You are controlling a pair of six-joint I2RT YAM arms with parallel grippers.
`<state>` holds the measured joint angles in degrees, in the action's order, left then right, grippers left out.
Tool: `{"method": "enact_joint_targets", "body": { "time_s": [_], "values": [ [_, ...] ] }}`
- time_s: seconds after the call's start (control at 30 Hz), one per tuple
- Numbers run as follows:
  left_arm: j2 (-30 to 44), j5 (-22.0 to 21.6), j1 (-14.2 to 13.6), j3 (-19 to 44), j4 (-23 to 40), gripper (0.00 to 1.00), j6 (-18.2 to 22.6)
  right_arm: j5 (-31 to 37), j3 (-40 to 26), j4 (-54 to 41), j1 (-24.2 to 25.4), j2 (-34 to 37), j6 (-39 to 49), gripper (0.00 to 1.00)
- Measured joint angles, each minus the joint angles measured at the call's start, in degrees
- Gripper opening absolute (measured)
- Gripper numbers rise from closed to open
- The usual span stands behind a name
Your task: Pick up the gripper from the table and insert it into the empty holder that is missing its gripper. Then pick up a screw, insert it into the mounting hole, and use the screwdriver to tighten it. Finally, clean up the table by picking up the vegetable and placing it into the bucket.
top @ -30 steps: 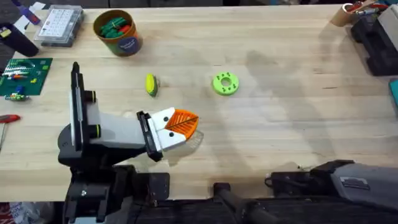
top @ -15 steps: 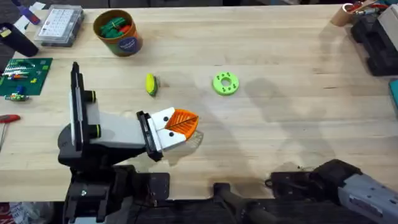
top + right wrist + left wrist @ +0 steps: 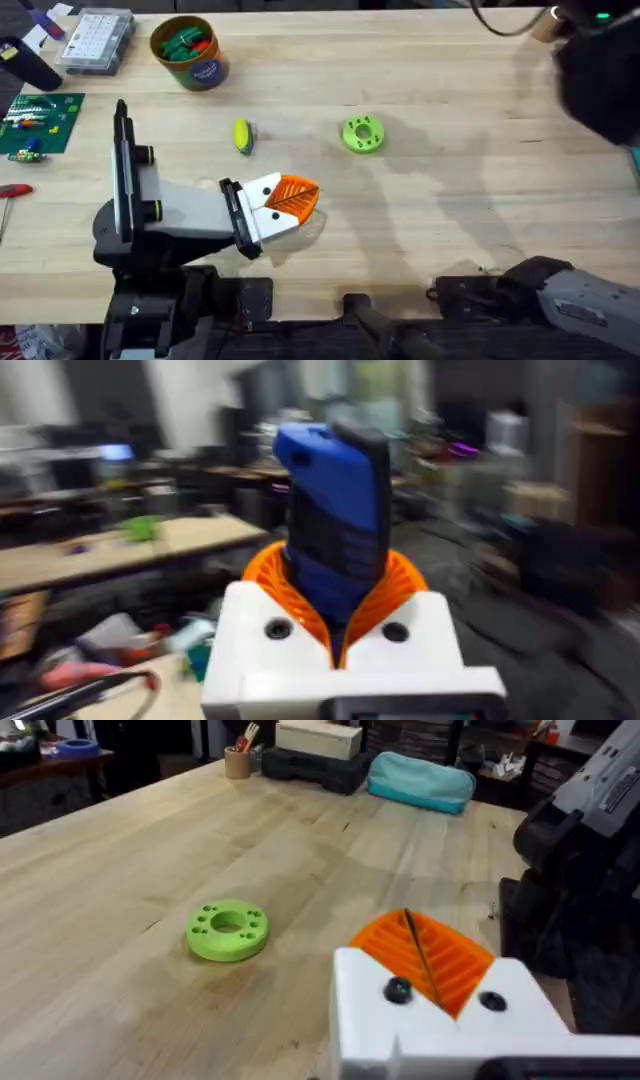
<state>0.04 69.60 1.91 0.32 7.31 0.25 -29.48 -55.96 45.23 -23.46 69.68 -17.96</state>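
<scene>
A: Right claw (image 3: 335, 625) clamped round the screwdriver (image 3: 335, 520). Left claw (image 3: 440, 975) pinched closed, empty.

B: Gripper (image 3: 290, 197) sits on the holder (image 3: 175, 215); vegetable (image 3: 242, 136) just beyond, bucket (image 3: 190, 50) farther. Risk: screwdriver slipping mid-swing.

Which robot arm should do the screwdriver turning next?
The right arm, most likely. The right gripper is shut on the blue screwdriver, held up in the air. The left gripper has its fingers together and holds no tool.
</scene>
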Motion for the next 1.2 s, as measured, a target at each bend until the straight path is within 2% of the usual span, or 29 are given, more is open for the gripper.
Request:
{"method": "enact_joint_targets", "body": {
  "time_s": [0.13,0.23,0.4,0.7,0.87,0.9,1.2],
  "values": [
    [0.0,0.0,0.0,0.0,0.0,0.004,0.0,-9.0,0.1,14.2,0.0,4.5,-6.8,0.011],
    [0.0,0.0,0.0,0.0,0.0,0.004,0.0,-13.1,0.1,17.7,-0.3,5.5,-11.0,0.011],
    [0.0,0.0,0.0,0.0,0.0,0.004,0.0,-18.6,-1.0,17.4,-1.8,6.1,-14.5,0.010],
    [0.0,0.0,0.0,0.0,0.0,0.004,0.0,-27.7,-8.5,14.5,-6.2,9.8,-16.4,0.010],
    [0.0,0.0,0.0,0.0,0.0,0.004,0.0,-32.0,-8.9,14.4,-8.3,10.9,-16.3,0.010],
    [0.0,0.0,0.0,0.0,0.0,0.004,0.0,-34.6,-8.9,14.4,-9.4,11.1,-16.1,0.010],
    [0.0,0.0,0.0,0.0,0.0,0.004,0.0,-39.3,-8.9,14.8,-10.7,11.1,-15.9,0.010]
  ]
}}
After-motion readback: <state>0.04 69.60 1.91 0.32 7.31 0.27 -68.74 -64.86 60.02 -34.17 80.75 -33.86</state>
